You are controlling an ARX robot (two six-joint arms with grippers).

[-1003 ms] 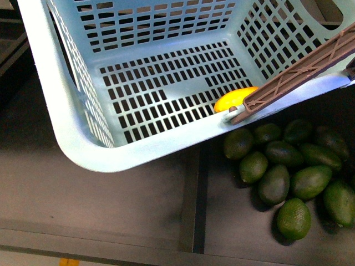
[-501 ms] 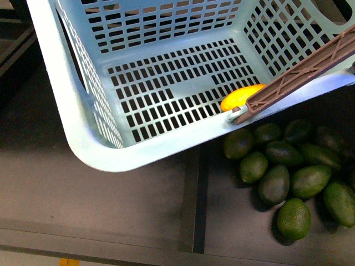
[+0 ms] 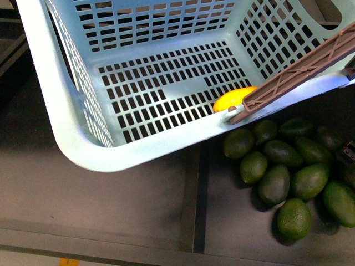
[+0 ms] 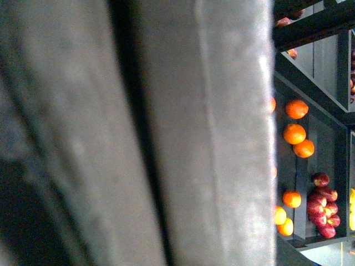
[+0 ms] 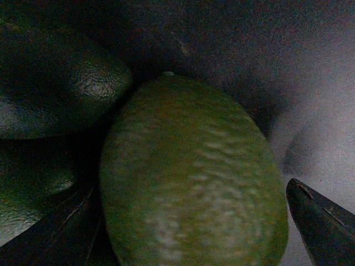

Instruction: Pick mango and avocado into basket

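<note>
Looking down from the front view, the turquoise basket (image 3: 138, 149) fills the upper part of the picture, tilted, with its brown handle (image 3: 299, 72) crossing the near right corner. The mango (image 3: 233, 98) lies inside the basket on the slotted floor, against the near wall just beside the handle's pivot. Outside the basket, below its right corner, a heap of dark green avocados (image 3: 274, 183) rests on the dark table (image 3: 111, 199), the fruits touching one another. A small dark piece of hardware shows at the picture's right edge beside that heap; what it is cannot be told.

Only the right wrist view shows the grasp. The right end effector (image 5: 189, 187) is spread wide around one avocado (image 5: 188, 177), whose dark olive-green pebbled skin fills the middle of the picture. One of the dark fingers (image 5: 327, 221) stands clear of the fruit, while the other sits just beside its opposite flank; contact there cannot be told. Nothing is clamped. A second, darker avocado (image 5: 61, 94) touches the first. Which fruit of the heap this is cannot be matched to the front view.

The left wrist view is mostly a blurred grey surface (image 4: 194, 133) very near the lens. Past it are shelf compartments with oranges (image 4: 294, 133) and red apples (image 4: 321, 205). How the left end effector stands cannot be told from any view.
</note>
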